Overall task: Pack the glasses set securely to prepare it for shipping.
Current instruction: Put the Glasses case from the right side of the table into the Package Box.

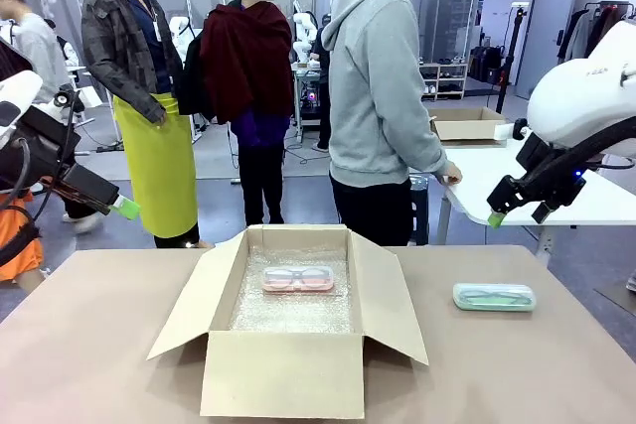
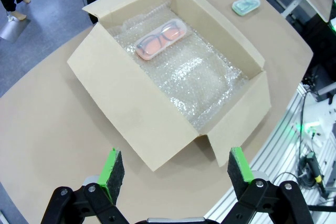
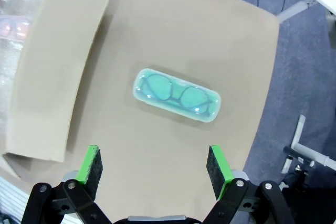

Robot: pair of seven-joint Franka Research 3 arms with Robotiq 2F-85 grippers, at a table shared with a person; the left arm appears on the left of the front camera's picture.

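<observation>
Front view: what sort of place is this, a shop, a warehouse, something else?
Probably a robotics lab or test workshop, not a shop. A white robot arm hangs over the brown table, an open cardboard box sits on it, and a person stands by a white worktable behind.

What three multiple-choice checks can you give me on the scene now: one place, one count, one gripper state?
1. Where is the pink case? A) on the bare table B) in the cardboard box, on bubble wrap C) in a gripper
2. How many cases lie outside the box? A) none B) one C) two
3. The right gripper is: A) open, empty B) shut on a case C) shut, empty
Answers: B, it rests on the box's lining; B, the mint case sits on the table; A, it is spread wide, holding nothing.
</observation>
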